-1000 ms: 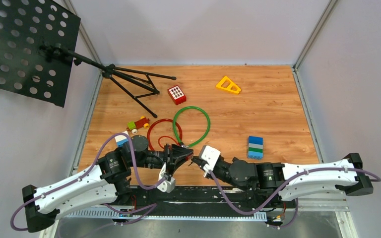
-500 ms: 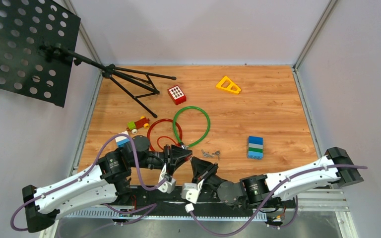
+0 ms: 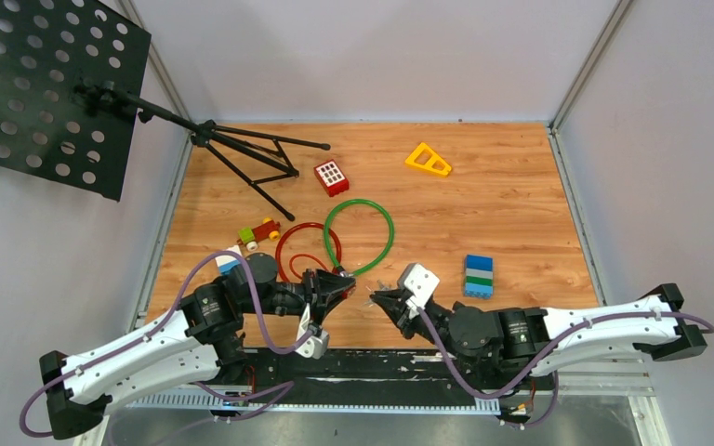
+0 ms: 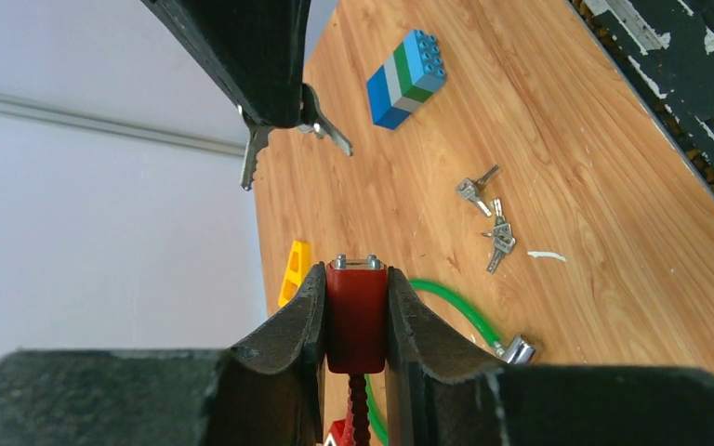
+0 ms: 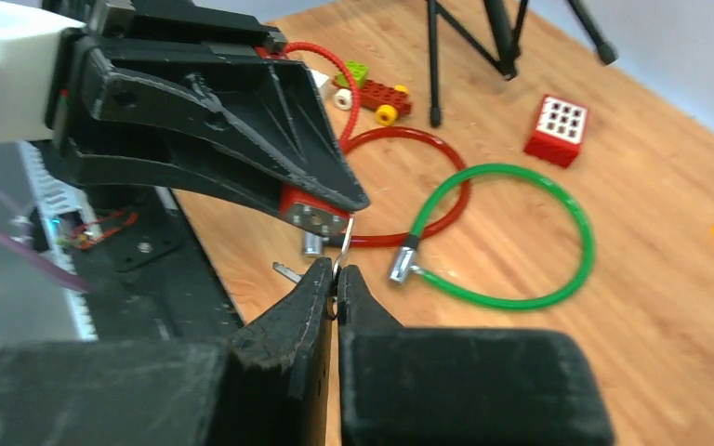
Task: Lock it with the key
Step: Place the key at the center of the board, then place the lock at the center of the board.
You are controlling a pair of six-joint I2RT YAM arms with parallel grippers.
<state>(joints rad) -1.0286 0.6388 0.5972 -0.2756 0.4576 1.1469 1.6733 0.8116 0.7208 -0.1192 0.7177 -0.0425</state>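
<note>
1. Both parts are in hand: the left gripper (image 4: 356, 277) pinches the red cable-lock body (image 4: 356, 321), and the right gripper (image 5: 337, 279) is pressed together on a small silver key (image 5: 345, 240).
2. The key tip is a few centimetres from the lock face. It has not entered. I judge that turning remains.
3. Both arms are held up, and their wrists meet above the near edge of the wooden table (image 3: 502, 186).

Shows a wooden table (image 3: 521, 186). Carries a yellow triangle (image 3: 428, 160) and a red button block (image 3: 331, 177) toward the far edge, with stand legs (image 3: 260, 167) at far left. Has a brick car (image 3: 258, 231) beside the overlapping red cable loop (image 3: 309, 224) and green cable loop (image 3: 391, 232), a striped brick stack (image 3: 479, 276) to the right, and loose keys (image 4: 498, 238) near the front edge.
</note>
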